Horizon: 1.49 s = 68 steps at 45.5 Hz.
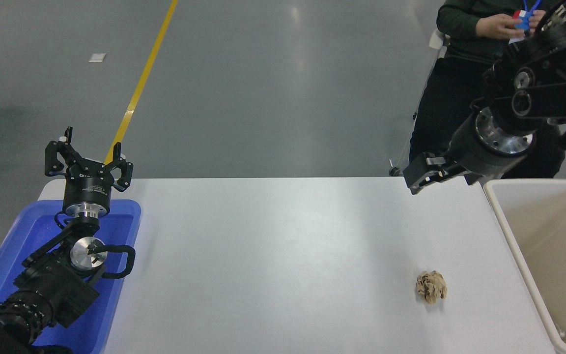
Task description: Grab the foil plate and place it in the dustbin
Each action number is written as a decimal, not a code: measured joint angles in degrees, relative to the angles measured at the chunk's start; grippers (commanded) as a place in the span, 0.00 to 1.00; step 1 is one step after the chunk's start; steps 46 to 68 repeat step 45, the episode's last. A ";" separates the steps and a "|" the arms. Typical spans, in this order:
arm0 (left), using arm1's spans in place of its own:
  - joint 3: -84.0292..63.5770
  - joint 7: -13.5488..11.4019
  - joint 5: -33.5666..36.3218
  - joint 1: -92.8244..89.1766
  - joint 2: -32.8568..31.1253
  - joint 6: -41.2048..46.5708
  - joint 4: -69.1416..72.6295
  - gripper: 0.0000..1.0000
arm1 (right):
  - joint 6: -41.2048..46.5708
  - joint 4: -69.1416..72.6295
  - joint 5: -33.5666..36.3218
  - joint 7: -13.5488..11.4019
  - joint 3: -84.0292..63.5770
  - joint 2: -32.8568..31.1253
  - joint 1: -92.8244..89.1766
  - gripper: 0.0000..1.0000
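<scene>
No foil plate shows on the table or in the visible part of the bin; it is out of view. The cream-white dustbin (pixel 503 217) stands off the table's right edge, its beige inside showing. My right arm reaches in from the upper right, and its gripper (pixel 418 179) hangs over the table's far right edge, just left of the dustbin's far corner. Nothing shows in it. My left arm is parked at the lower left, with its gripper (pixel 91 140) open and empty above the far end of the blue tub.
A small crumpled brown paper ball (pixel 431 287) lies on the white table (pixel 273 265) near the front right. A blue plastic tub (pixel 121 216) sits at the left edge under my left arm. A person (pixel 465 93) sits beyond the far right corner, holding a small colourful cube.
</scene>
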 measured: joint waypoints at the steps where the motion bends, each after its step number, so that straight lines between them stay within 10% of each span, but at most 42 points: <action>1: 0.00 0.00 0.00 0.00 0.00 0.00 0.00 0.99 | 0.15 -0.02 0.39 0.00 0.03 0.56 0.11 1.00; 68: 0.00 0.00 -0.08 0.00 -0.04 0.01 0.00 0.99 | 3.37 4.93 18.04 -0.02 -7.36 8.71 5.32 1.00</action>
